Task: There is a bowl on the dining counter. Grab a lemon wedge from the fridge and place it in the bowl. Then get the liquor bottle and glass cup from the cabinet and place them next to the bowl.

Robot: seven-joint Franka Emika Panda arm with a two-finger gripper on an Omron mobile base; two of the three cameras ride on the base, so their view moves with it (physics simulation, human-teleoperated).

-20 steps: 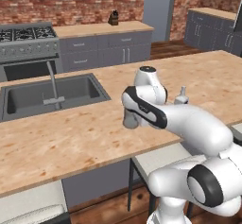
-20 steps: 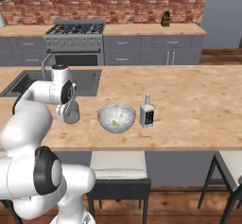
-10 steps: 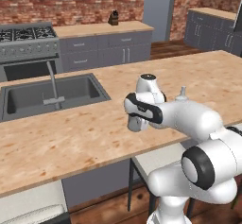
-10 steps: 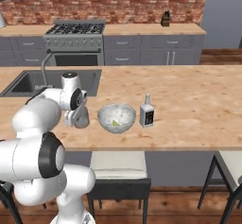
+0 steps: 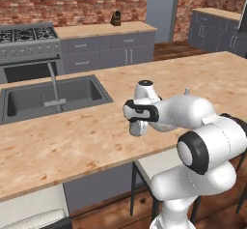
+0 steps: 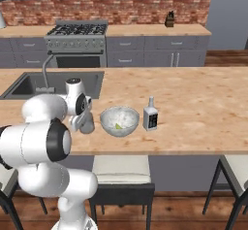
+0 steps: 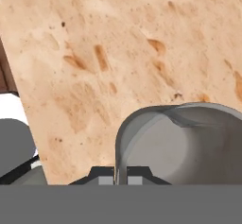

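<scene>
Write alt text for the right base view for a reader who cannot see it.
On a wooden counter, the gripper holds a glass cup just left of a bowl containing a lemon wedge; a liquor bottle stands right of the bowl.

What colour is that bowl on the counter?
The bowl is pale grey-white, with a yellow lemon wedge inside; the right base view shows it best.

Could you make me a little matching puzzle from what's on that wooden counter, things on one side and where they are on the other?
Things:
1. lemon wedge
2. liquor bottle
3. glass cup
4. bowl

Places:
A. pinched at its rim by the gripper
B. between cup and bottle
C. inside the bowl
D. standing on the bowl's far side from the arm

Pairs: 1-C, 2-D, 3-A, 4-B
</scene>
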